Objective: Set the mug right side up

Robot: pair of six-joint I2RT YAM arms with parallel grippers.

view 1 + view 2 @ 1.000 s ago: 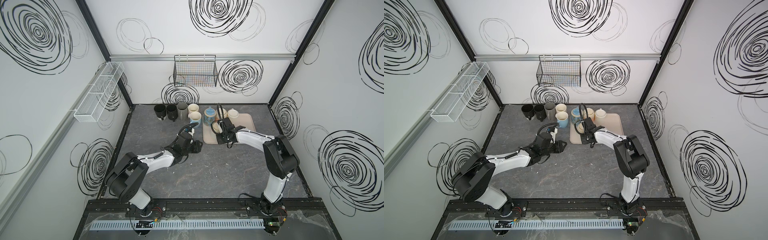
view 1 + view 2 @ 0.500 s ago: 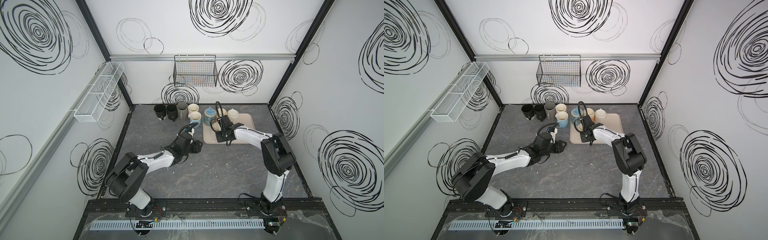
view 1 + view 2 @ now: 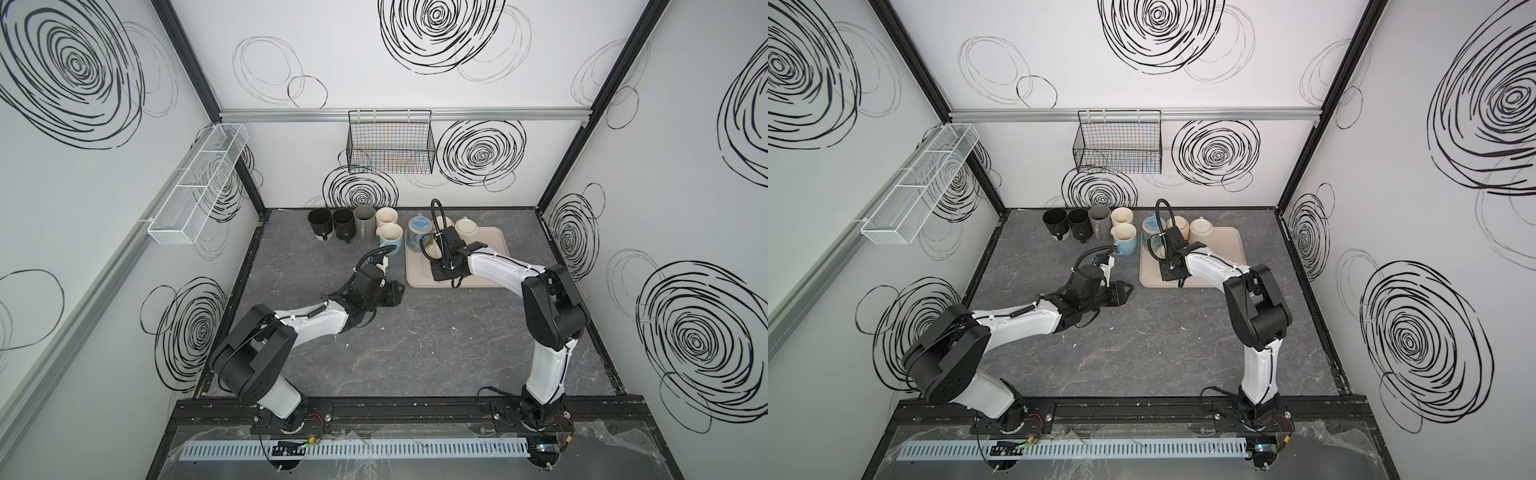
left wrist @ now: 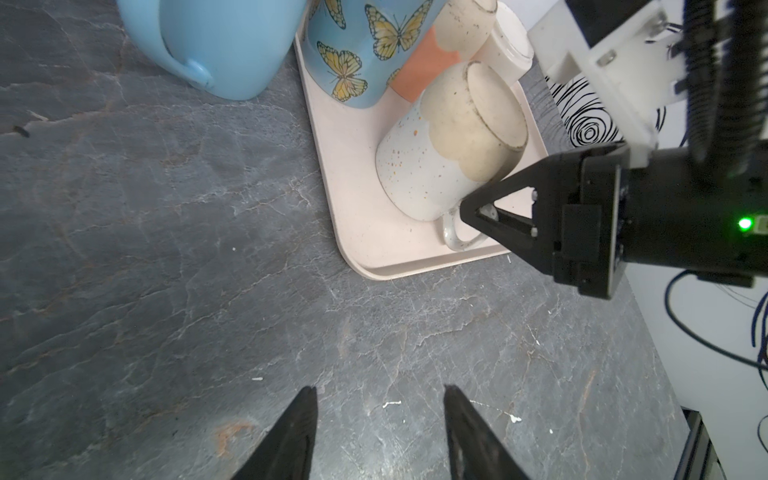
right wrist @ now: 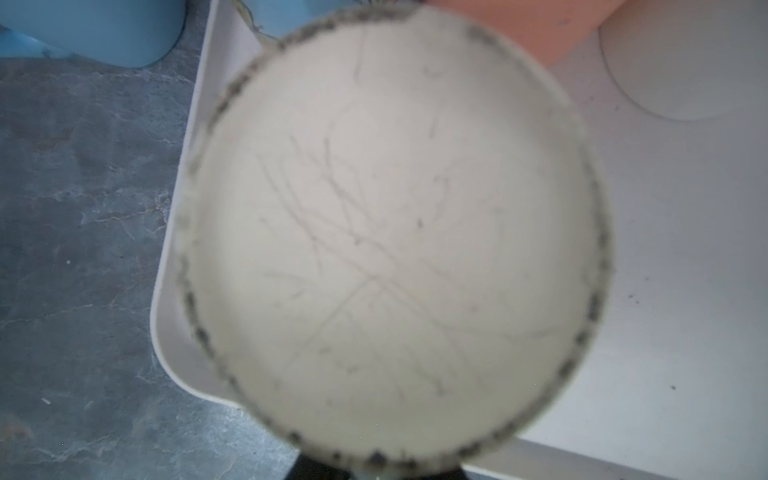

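Right end effector (image 4: 467,208) is closing around the handle of the inverted speckled cream ceramic mug (image 4: 424,166) on the beige plastic tray (image 4: 353,208); left end effector (image 4: 379,388) stands apart beside it.

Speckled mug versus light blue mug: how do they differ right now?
The speckled mug sits on the tray; the light blue mug stands on the table beside it. The speckled mug is base up; the light blue mug shows its open mouth in both top views. The right gripper is closing around the speckled mug's handle; no gripper is at the light blue mug. Both have a handle.
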